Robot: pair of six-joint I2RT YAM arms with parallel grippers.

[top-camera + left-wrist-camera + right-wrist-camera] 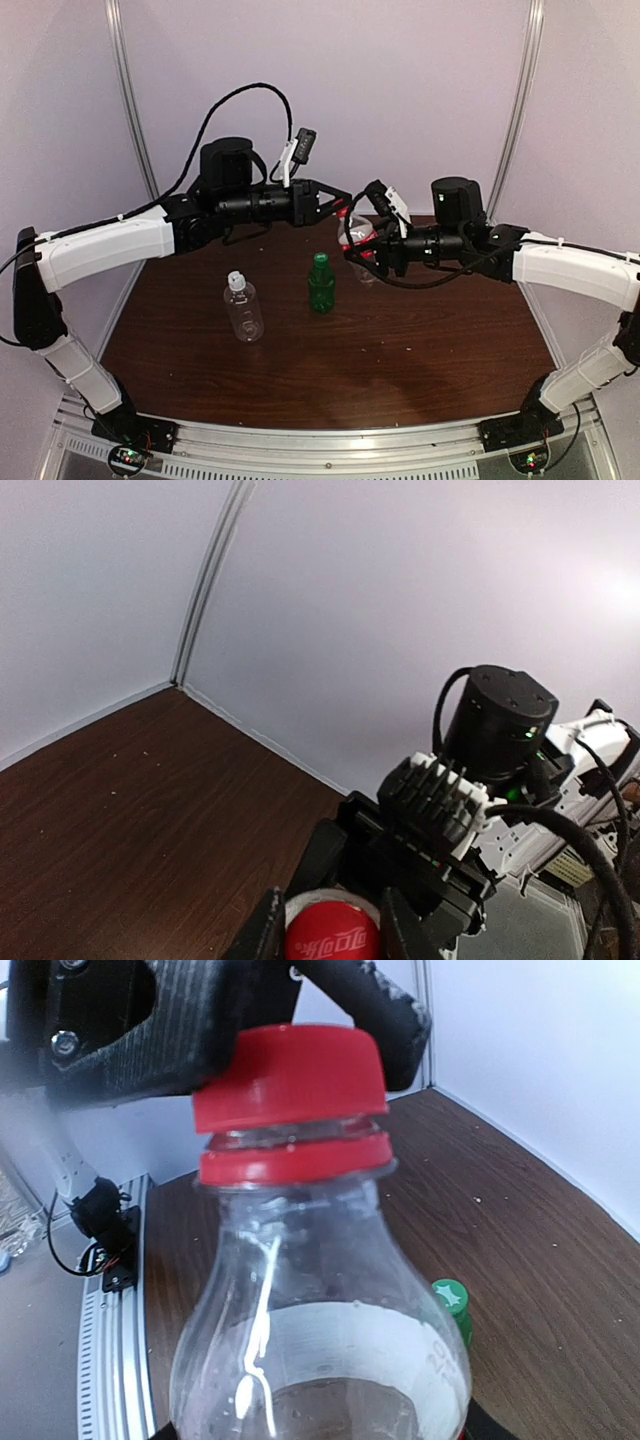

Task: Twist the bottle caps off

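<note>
Clamped upright by its belly in the right tool [362, 255], at the far middle of the tabletop [420, 345]: the red-label bottle [320, 1360], long axis vertical. Pinched at its top between the narrowly parted fingers [262, 932] of the left tool [342, 207], reaching in from the left and above: the red cap [290, 1070], a thin gap showing above its ring [295, 1155]. Likely calls for twisting about that vertical axis.
</note>
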